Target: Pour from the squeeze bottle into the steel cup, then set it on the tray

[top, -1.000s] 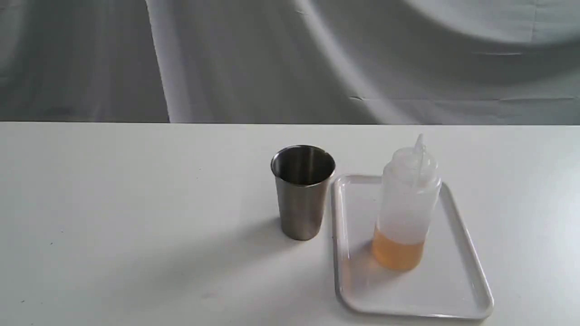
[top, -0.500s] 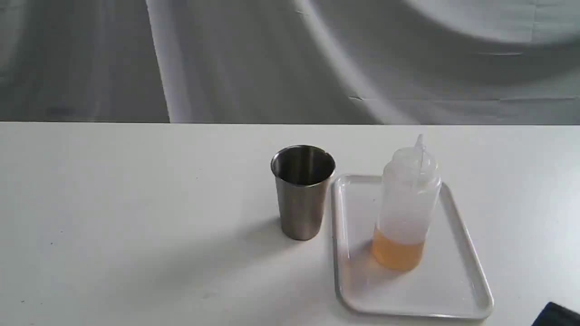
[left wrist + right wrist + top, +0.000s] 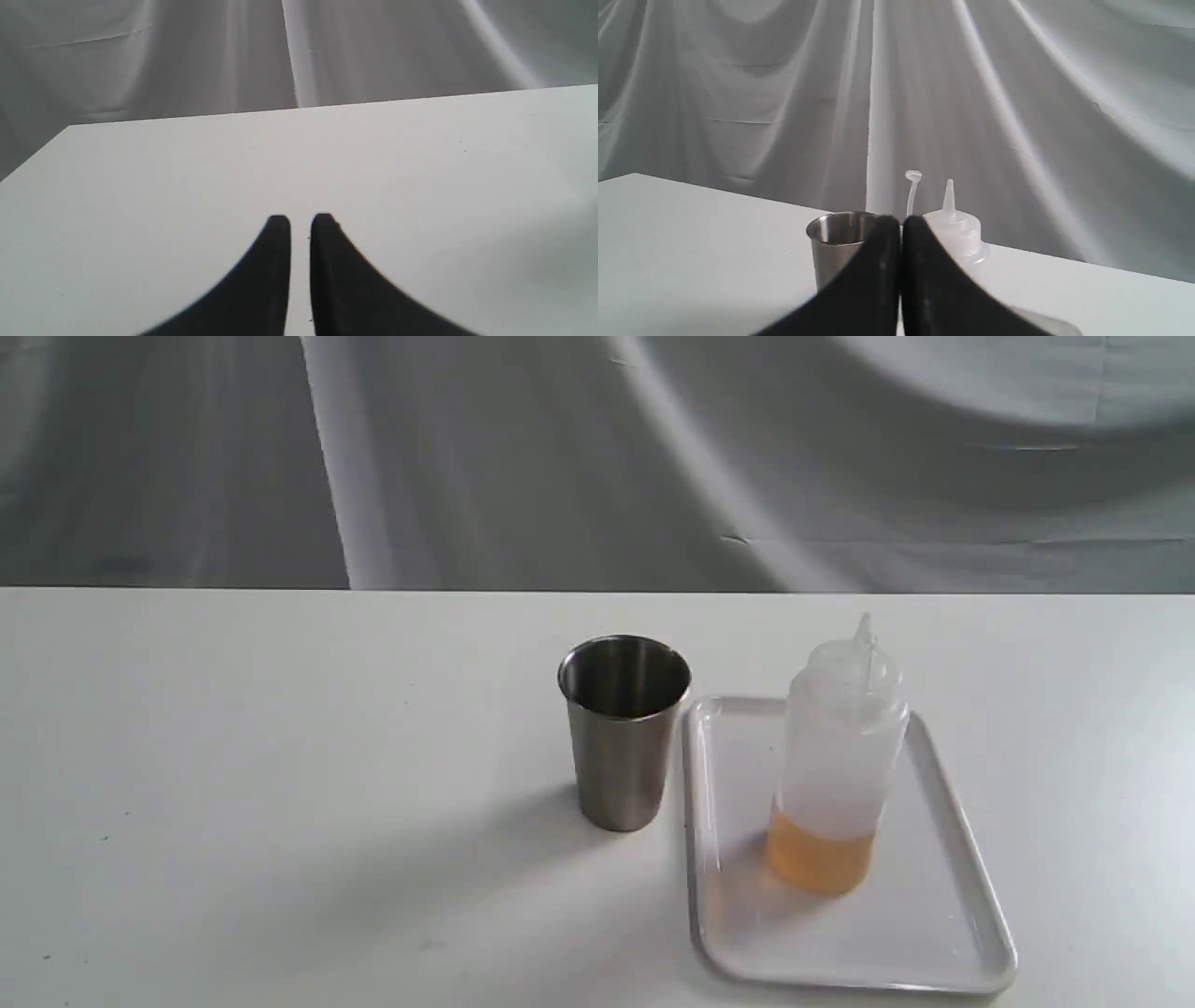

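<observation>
The squeeze bottle (image 3: 840, 756), translucent white with amber-orange liquid in its lower part, stands upright on the white tray (image 3: 934, 933) at the table's right. Just left of the tray stands the steel cup (image 3: 623, 733), upright with a dark inside. No gripper shows in the exterior view. My right gripper (image 3: 900, 223) is shut and empty; beyond its fingers I see the steel cup (image 3: 831, 247) and the squeeze bottle (image 3: 955, 233) with its tethered cap raised. My left gripper (image 3: 300, 221) hovers over bare table with its black fingers nearly together, holding nothing.
The white table (image 3: 280, 756) runs wide to the left of the cup. A grey draped cloth (image 3: 597, 457) hangs behind the table's far edge.
A dark shape that showed at the exterior view's lower right corner half a second ago has gone out of view. Cup, bottle and tray have not moved.
</observation>
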